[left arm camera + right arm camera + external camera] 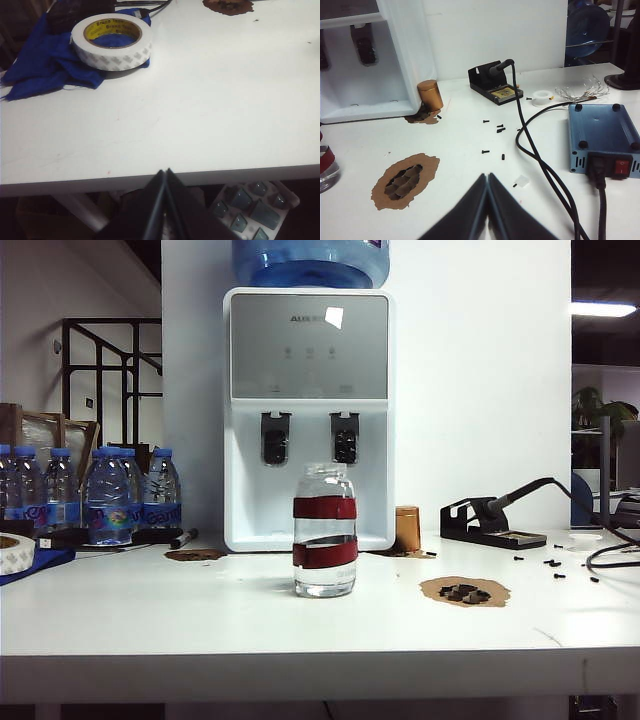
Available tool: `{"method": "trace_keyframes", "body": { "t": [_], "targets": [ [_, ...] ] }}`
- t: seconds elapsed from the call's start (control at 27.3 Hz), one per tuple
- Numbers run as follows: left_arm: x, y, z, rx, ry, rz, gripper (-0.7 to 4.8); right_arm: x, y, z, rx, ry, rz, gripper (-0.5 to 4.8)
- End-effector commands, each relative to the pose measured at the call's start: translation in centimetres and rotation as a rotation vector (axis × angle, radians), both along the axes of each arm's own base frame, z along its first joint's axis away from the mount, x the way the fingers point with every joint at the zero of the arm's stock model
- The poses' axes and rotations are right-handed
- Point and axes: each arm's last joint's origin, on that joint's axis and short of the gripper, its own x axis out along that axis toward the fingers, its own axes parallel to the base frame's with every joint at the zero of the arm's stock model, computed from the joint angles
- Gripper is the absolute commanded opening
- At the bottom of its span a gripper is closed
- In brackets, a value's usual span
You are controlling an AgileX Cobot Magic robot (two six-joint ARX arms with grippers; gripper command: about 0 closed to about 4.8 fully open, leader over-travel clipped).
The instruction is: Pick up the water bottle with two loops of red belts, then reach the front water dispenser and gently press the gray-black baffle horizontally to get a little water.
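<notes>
Both the left gripper (165, 172) and the right gripper (488, 176) are closed and empty; the water bottle (325, 530) stands untouched before the water dispenser (309, 420), so all steps remain.

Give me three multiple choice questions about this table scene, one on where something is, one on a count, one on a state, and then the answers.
1. Where does the water bottle stand?
A. on the table, in front of the water dispenser
B. on top of the dispenser
C. among the blue-capped bottles

2. How many red bands go around the water bottle?
A. one
B. two
C. four

3. How do the jaws of the left gripper and the right gripper stand?
A. both wide open
B. left shut on the tape roll
C. both shut, holding nothing

Answers:
1 A, the exterior view shows it on the table, in front of the dispenser.
2 B, an upper and a lower band show.
3 C, in each wrist view the jaw tips meet with nothing between them.
</notes>
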Motion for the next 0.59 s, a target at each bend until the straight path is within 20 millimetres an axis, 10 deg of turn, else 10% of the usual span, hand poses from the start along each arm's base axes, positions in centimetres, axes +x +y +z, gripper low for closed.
{"method": "trace_keyframes", "body": {
  "t": [0.04,0.59],
  "targets": [
    [0.03,0.01,0.09,0.005,-0.01,-0.002,0.05,0.03,0.07,-0.01,-0.004,-0.01,0.002,-0.01],
    [0.02,-0.19,0.12,-0.027,-0.009,-0.063,0.05,0.03,0.06,-0.01,-0.004,-0.01,0.002,-0.01]
  ]
}}
